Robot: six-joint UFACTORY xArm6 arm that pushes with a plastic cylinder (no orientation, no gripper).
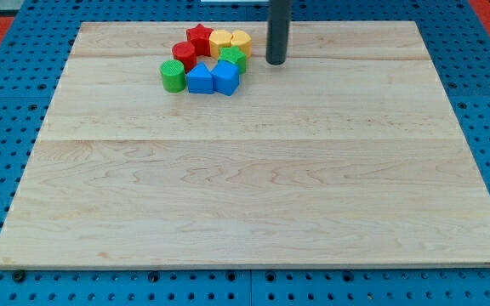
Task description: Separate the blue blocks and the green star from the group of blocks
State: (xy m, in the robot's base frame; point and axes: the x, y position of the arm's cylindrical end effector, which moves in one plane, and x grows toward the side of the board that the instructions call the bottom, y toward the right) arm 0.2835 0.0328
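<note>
**Desk:** Status on the split?

**Me:** Camera view, only one I've got. Nothing separated yet, by my read. All eight blocks sit in one tight cluster near the top edge of the surface (245, 212). Landmark = green star (234, 58): it's mid-cluster, touching or nearly touching its neighbours. The two blue blocks (213, 78) sit just below it, side by side, on the cluster's bottom edge. Green cylinder (173, 76) is left of the blues. Red cylinder (184, 54) is left of the star, red star (198, 35) up-left of it, two yellow blocks (230, 41) just above it.

**Desk:** And the rod?

**Me:** My tip (276, 62) is just right of the green star, apart from it, no contact I can see. Can't make out my gripper's fingers, so nothing to call apart or together.

**Desk:** What's left?

**Me:** All of it, I'd say: blues and star both need pulling clear.

**Desk:** Blind spots?

**Me:** Rod's upper part is cut off at frame top. Blue and yellow shapes clear enough to call. Star partly masked by the right blue.
</note>
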